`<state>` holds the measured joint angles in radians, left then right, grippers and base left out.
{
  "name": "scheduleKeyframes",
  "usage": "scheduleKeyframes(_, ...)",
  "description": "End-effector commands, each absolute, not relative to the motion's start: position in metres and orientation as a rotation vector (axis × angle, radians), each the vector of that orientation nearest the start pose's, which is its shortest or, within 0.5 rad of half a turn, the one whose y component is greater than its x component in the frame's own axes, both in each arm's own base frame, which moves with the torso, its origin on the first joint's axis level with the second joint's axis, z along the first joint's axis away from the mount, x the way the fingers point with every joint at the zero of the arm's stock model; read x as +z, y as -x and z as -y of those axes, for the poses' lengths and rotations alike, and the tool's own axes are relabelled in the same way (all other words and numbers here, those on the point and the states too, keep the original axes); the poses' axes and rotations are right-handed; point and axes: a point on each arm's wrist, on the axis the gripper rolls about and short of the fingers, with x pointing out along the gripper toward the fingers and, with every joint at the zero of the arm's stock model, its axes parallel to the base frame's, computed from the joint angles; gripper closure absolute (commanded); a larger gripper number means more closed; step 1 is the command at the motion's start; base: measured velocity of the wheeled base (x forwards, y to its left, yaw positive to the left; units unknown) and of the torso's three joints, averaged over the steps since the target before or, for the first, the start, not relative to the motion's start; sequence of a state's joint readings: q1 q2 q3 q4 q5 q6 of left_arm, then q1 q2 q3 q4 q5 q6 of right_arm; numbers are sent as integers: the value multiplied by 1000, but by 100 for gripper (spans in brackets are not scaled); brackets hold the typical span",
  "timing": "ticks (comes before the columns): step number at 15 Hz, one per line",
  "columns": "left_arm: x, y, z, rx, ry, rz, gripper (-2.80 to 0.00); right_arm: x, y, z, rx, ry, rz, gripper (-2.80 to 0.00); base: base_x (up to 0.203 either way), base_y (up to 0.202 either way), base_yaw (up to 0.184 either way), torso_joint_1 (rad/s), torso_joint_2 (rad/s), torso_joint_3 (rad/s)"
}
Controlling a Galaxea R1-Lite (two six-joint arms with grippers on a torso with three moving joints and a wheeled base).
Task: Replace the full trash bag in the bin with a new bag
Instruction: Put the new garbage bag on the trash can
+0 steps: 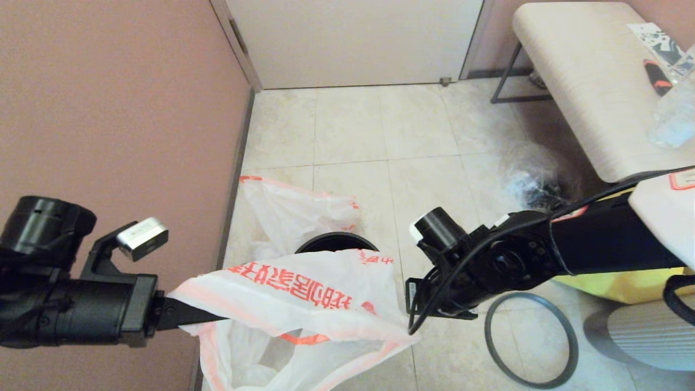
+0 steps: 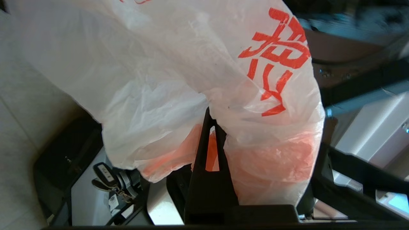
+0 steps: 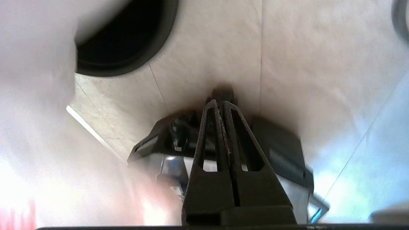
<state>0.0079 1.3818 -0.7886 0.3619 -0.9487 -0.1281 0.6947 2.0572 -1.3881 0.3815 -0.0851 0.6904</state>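
The new bag [image 1: 304,296] hangs at lower centre of the head view, over the bin [image 1: 336,243]. The left gripper [image 1: 214,319] pinches its edge. The right gripper [image 3: 220,105], at the bag's right, is closed and empty. The hoop [image 1: 529,339] lies lower right.

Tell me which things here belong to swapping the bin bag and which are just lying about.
Job:
new bag, pinched in the shut left hand
bin
grey hoop on the floor
full trash bag behind the bin
right hand, shut, empty

Lying about:
bench
clear bag of dark items
yellow tote
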Motion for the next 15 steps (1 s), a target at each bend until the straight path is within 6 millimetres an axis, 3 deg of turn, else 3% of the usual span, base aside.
scheduleKeyframes(1, 177, -203, 17, -801, 579, -967, 0, 148, -279, -223, 183, -264, -1085, 0, 0, 0, 0, 0, 0, 0)
scheduleKeyframes(4, 177, -208, 14, -660, 509, -983, 0, 126, -291, -241, 241, -203, -1134, 0, 0, 0, 0, 0, 0, 0)
scheduleKeyframes(6, 176, -204, 13, -614, 510, -985, 0, 124, -300, -249, 246, -214, -1125, 0, 0, 0, 0, 0, 0, 0)
scheduleKeyframes(12, 188, -226, 19, -526, 521, -868, 0, 150, -272, -232, 302, -352, -1130, 0, 0, 0, 0, 0, 0, 0)
scheduleKeyframes(15, 198, -244, 28, -513, 502, -839, 0, 156, -257, -243, 383, -386, -1139, 0, 0, 0, 0, 0, 0, 0)
